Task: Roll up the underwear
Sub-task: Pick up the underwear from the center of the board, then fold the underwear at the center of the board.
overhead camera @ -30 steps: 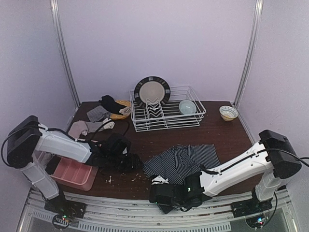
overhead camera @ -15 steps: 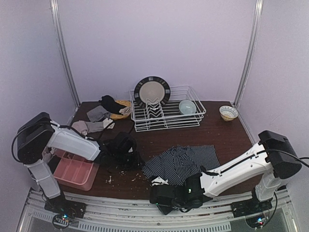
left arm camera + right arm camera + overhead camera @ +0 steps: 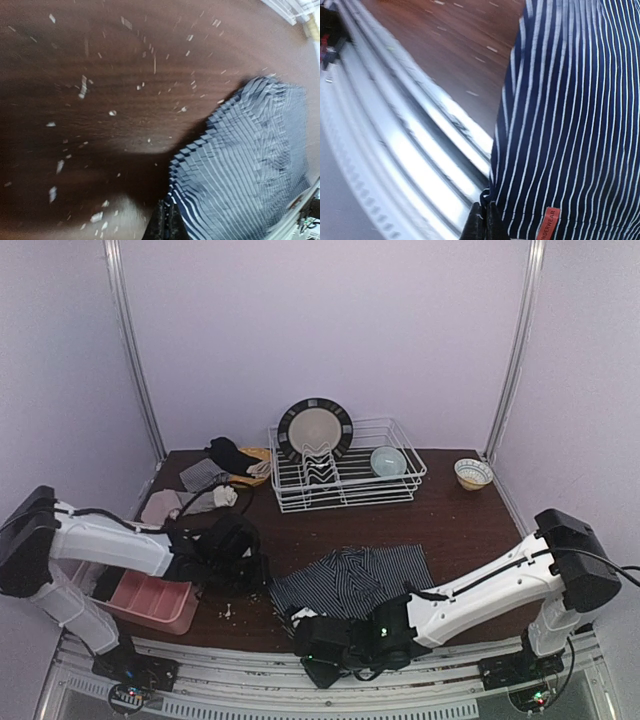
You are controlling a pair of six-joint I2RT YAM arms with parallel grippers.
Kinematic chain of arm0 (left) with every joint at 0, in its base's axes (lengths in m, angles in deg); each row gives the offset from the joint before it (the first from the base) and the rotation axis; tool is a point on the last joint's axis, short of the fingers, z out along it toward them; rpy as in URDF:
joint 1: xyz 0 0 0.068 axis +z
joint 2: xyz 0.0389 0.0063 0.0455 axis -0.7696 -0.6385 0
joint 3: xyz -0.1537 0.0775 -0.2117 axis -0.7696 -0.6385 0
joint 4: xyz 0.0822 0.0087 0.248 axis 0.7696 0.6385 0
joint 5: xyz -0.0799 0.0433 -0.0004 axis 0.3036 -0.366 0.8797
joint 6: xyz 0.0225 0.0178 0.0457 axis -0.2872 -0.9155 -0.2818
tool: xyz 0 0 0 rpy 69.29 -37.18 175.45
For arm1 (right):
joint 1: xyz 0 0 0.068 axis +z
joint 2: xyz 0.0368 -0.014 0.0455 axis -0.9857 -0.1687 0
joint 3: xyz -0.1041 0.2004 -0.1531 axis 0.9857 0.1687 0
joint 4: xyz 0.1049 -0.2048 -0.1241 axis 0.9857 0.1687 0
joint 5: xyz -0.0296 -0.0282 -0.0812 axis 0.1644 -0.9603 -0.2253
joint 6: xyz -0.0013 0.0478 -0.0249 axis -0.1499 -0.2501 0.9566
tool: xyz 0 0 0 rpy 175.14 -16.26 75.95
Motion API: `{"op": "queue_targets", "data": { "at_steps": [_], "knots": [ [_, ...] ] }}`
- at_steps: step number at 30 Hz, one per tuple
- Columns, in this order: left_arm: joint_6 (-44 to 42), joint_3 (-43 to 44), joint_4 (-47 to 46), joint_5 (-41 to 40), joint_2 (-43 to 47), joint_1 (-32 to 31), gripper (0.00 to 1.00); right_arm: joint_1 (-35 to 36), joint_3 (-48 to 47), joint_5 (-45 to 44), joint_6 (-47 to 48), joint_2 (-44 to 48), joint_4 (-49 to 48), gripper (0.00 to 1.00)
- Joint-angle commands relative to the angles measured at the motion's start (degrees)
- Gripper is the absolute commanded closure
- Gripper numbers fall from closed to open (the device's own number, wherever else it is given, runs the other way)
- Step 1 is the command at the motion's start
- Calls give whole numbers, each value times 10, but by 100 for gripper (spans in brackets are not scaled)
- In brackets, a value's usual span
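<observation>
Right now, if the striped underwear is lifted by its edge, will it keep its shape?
Probably it hangs: the striped underwear lies flat and wrinkled, so it looks thin and floppy. It seems light, and likely slides over the smooth table. The left gripper and right gripper pinch only its edge, so it may slip out.

Plain pale-lilac panel walls [image 3: 330, 330] behind and at both sides, softly and evenly lit. Slim grey metal posts [image 3: 135, 370] rising from the far corners of a dark brown wood-grain table [image 3: 470, 525]. Along its near edge, a ribbed silver metal rail [image 3: 220, 665]. Pale crumbs [image 3: 82, 87] scattered toward the front.
</observation>
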Motion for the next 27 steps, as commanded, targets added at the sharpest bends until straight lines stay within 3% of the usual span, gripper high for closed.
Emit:
{"op": "queue_targets", "data": {
  "at_steps": [1,6,10,20,27],
  "knots": [
    [-10,-5,115,-51,111,-4,100,7,-60,48,24,-21,-26,100],
    [-13,13,206,-74,198,-10,100,7,-56,55,16,8,-60,100],
    [-31,55,240,-75,195,-17,100,6,8,43,-17,60,-103,100],
    [-52,230,264,-96,16,-78,100,-3,225,-28,-105,241,-202,100],
    [-75,365,292,-91,-107,-81,100,-18,331,-102,-150,369,-193,100]
  ]
}}
